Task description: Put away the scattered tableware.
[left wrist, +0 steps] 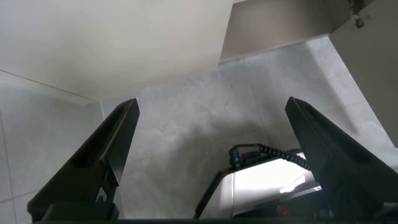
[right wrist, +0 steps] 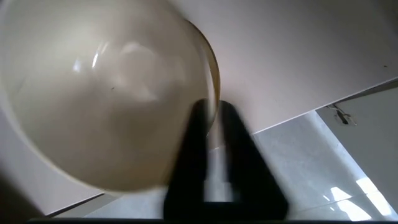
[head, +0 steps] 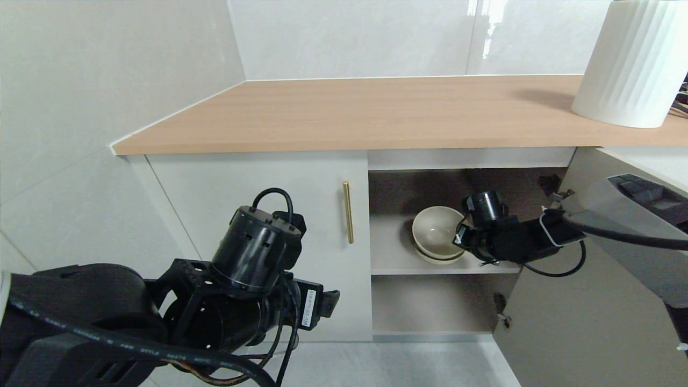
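Note:
A cream bowl (head: 435, 230) is tilted on the middle shelf (head: 391, 257) of the open cabinet, resting in a second bowl (head: 439, 259) with a dark rim. My right gripper (head: 460, 237) reaches into the cabinet and is opening around the upper bowl's rim at its right side. The right wrist view shows the cream bowl (right wrist: 99, 93) up close, with the fingers (right wrist: 198, 134) slightly apart around its edge and the lower bowl's brownish rim (right wrist: 214, 62) behind. My left gripper (left wrist: 211, 106) hangs low, in front of the cabinet's left door, open and empty over the grey floor.
The left cabinet door (head: 258, 177) is closed and has a gold handle (head: 348, 212). The right door (head: 564, 306) is swung open towards me. A wooden countertop (head: 376, 113) carries a white ribbed vessel (head: 631, 64) at the right. The lower shelf (head: 430, 306) is bare.

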Controlling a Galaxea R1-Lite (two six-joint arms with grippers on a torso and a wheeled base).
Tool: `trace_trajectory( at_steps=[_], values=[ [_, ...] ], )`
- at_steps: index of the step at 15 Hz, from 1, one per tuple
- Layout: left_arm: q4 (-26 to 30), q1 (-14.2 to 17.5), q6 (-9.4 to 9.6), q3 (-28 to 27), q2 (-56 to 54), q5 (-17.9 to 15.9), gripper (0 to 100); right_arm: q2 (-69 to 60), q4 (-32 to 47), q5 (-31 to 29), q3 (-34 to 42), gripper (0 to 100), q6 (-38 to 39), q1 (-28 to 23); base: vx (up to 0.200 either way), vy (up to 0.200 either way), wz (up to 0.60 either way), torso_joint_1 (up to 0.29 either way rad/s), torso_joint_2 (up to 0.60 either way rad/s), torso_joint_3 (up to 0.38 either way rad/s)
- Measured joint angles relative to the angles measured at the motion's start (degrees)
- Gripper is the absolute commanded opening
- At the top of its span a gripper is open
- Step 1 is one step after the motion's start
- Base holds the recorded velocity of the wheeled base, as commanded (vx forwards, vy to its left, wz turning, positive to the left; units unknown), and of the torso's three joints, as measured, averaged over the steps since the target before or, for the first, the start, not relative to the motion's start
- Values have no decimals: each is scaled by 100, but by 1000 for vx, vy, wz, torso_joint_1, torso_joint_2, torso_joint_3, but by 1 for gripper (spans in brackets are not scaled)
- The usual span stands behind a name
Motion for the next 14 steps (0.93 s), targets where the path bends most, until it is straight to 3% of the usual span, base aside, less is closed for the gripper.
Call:
trace_trajectory(
  at_steps=[9, 12, 14],
  values=[
    [0, 30, -16, 18, -48, 2, 100, -204, 88, 68, 190, 100, 2, 48, 0, 0, 0, 0, 0, 0],
    [0, 59, -29, 215, -321, -17, 100, -905, 132, 384, 911, 100, -187, 290, 0, 0, 0, 0, 0, 0],
    [-2, 306, -20, 378, -656, -123, 100, -1626, 269, 611, 1553, 100, -285, 524, 0, 0, 0, 0, 0, 0]
  ],
)
